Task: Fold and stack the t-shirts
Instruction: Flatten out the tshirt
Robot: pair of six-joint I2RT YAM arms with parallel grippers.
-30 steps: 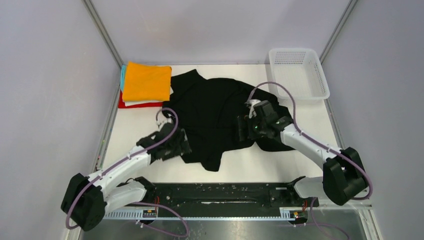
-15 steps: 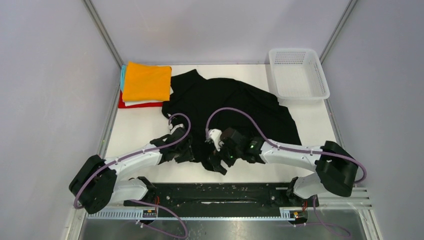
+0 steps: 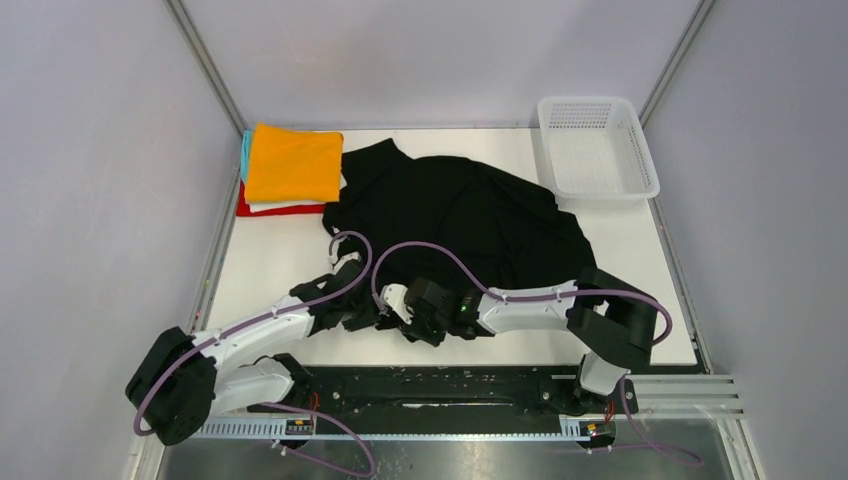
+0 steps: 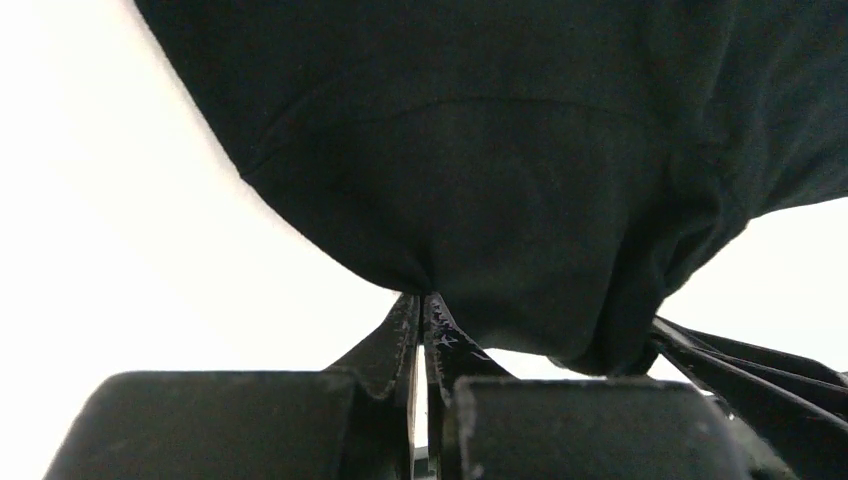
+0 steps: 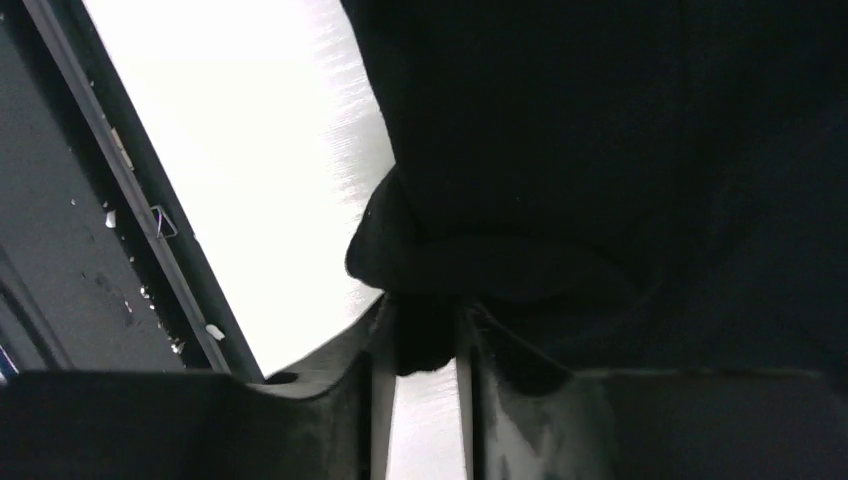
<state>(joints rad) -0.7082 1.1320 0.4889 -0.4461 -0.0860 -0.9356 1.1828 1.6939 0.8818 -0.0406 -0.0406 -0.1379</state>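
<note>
The white table (image 3: 265, 265) is hemmed by grey walls on the left, far and right sides, and the dark base rail (image 3: 440, 385) runs along its near edge. The black t-shirt (image 3: 470, 215) lies crumpled across the middle and takes up most of the surface. Its far-left corner sits just beside the folded stack, its right edge stops short of the table's right side, and its near tip reaches almost to the rail. Bare table shows left of the shirt, below the stack, and in a band to its right, below the basket. The white mesh basket (image 3: 598, 150) stands in the far right corner, apart from the shirt. In the far left corner the orange shirt (image 3: 293, 162) tops the stack, with slivers of the white shirt (image 3: 290, 207), red shirt (image 3: 243, 205) and teal shirt (image 3: 245, 150) showing at its edges. Both arms reach low to the shirt's near tip, and their wrists are close together. The left gripper (image 4: 420, 300) has its fingers pressed together on a pinch of the black hem. The right gripper (image 5: 420, 335) is closing on a thicker bunch of the same cloth, right by the rail.
</note>
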